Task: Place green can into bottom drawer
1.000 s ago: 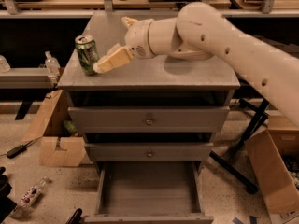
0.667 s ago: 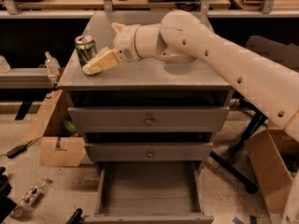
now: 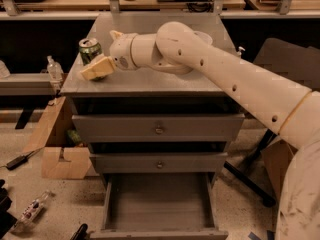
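Leftward the arm had swung since the earlier frame, carrying the gripper (image 3: 93, 71) from just right of the can (image 3: 90, 48) to right in front of it. The gripper sat low over the front left corner of the cabinet top (image 3: 150, 82) and covered the can's lower part. It was spread, not closed on the can.

The can stood upright on that corner with its silver top showing above the gripper. It was not yet lifted, so the task looked to be at the grasp, with nothing delivered. Left to do, by that reading, were securing the can, raising it off the top, bringing it out past the front edge and down, and setting it in the drawer.

The bottom drawer (image 3: 157, 205) was pulled fully out at floor level and lay bare. The two knobbed drawers (image 3: 159, 129) above it were shut, so they did not overhang the way down.

Around the cabinet, a cardboard box (image 3: 62, 162) lay on the floor to the left, and a small bottle (image 3: 33, 209) lay further forward. A chair base (image 3: 250, 176) stood to the right. None of these were in the drawer's opening.
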Robot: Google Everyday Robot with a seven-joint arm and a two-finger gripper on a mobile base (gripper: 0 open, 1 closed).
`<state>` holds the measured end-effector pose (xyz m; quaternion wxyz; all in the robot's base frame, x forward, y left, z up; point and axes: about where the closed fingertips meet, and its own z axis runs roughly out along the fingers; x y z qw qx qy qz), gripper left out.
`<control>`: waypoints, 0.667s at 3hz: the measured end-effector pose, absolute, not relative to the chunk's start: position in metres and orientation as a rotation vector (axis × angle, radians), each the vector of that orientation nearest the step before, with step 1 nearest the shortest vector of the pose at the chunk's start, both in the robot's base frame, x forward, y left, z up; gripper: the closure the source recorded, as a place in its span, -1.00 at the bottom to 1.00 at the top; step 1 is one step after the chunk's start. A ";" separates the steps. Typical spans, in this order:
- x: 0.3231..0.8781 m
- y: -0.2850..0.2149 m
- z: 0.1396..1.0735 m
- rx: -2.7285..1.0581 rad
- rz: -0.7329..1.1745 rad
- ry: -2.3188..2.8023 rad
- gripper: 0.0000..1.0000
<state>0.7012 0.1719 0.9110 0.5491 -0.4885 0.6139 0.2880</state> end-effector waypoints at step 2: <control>0.709 0.197 0.904 -1.143 0.719 1.439 -0.63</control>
